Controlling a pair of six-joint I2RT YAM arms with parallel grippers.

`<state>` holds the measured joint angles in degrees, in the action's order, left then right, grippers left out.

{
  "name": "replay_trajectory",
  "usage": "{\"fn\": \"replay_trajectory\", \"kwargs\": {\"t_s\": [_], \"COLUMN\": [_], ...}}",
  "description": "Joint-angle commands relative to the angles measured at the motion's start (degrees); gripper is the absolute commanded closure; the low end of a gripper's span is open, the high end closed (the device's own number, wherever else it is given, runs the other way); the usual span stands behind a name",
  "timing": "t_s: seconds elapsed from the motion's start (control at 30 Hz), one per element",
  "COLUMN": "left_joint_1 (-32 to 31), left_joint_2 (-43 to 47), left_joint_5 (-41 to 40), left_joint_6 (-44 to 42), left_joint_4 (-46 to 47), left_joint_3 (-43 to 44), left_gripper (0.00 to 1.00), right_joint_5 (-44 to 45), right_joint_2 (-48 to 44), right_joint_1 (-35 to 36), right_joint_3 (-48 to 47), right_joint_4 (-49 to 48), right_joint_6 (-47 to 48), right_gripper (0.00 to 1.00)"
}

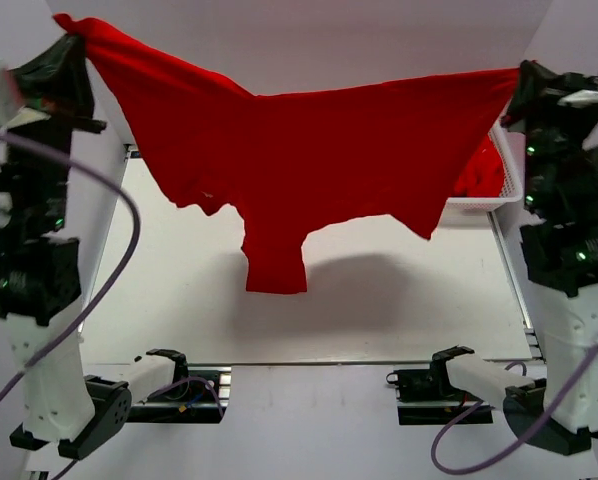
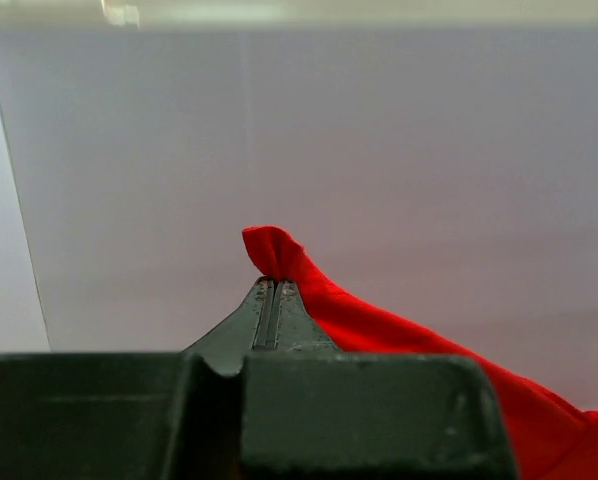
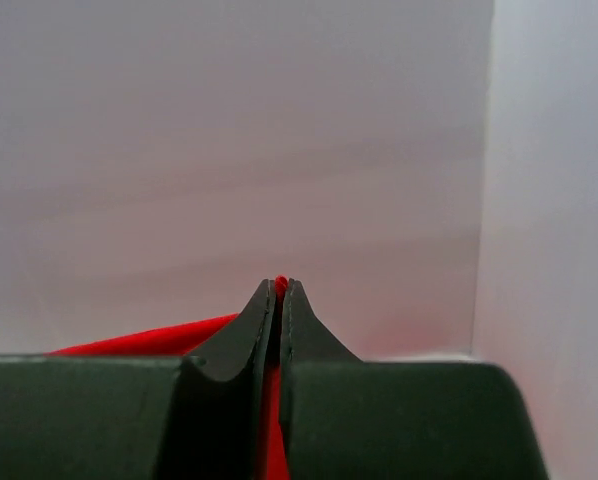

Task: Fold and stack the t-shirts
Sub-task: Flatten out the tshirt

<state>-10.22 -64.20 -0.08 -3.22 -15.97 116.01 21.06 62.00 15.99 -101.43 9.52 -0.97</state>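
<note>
A red t-shirt (image 1: pixel 309 160) hangs spread in mid-air between both arms. The left gripper (image 1: pixel 74 35) and right gripper (image 1: pixel 517 78) each pinch one corner tightly, the cloth sagging below them.

You have a pale, matte table (image 1: pixel 399 310) filling the middle of the overhead view, and a soft shadow (image 1: pixel 379 275) lies across its centre. At the table's right edge, toward the far right corner, you can see a white plastic mesh basket (image 1: pixel 477 205). Only its near rim and part of its side wall show. A white back panel (image 1: pixel 329 45) stands beyond the table's far edge. Both wrist views give you plain white wall (image 2: pixel 379 150), and the right one has a vertical corner seam (image 3: pixel 491 200).
</note>
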Motion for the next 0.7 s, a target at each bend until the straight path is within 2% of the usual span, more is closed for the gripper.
{"fn": "replay_trajectory", "kwargs": {"t_s": [0.0, 0.17, 0.33, 0.53, 0.67], "left_joint_1": [0.37, 0.37, 0.90, 0.90, 0.11], "left_joint_2": [2.07, 3.12, 0.93, -3.90, -8.30], "left_joint_5": [3.42, 7.72, 7.72, 6.59, 0.00], "left_joint_6": [-1.43, -1.43, -1.43, -0.91, -2.83], "left_joint_4": [-1.60, -2.67, -1.36, 0.85, 2.78], "left_joint_3": [6.68, 12.84, 17.76, 17.76, 10.48], "left_gripper": [1.00, 1.00, 1.00, 1.00, 1.00], "right_joint_5": [1.27, -0.58, -0.13, 2.05, 4.42], "right_joint_2": [-3.54, -8.29, -9.61, -8.65, -5.85], "right_joint_1": [-0.25, -0.17, -0.08, 0.09, -0.08], "right_joint_3": [-3.77, -6.76, -8.87, -6.60, 3.04], "right_joint_4": [-0.12, 1.12, 1.73, 1.99, -0.29], "right_joint_6": [3.78, 4.75, 5.54, 4.14, 1.68], "right_gripper": [1.00, 1.00, 1.00, 1.00, 1.00]}}
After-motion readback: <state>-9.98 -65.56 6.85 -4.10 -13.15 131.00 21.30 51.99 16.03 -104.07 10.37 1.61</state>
